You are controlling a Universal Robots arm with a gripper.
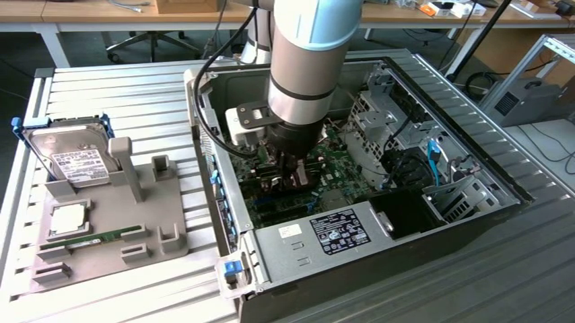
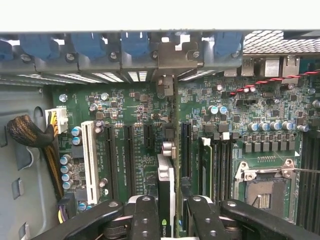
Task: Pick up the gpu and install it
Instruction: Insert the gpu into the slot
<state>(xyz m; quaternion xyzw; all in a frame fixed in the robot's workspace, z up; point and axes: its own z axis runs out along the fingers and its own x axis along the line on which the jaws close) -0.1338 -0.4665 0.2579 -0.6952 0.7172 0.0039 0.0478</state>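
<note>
Gripping one gpu, one pincer

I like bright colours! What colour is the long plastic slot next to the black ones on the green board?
White. The slot shows best in the wrist view.

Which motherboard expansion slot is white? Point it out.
The white slot is the outermost of the parallel slots, on the side with the braided cable bundle. The others beside it are black, and the gripper holds the gpu farther along.
</note>
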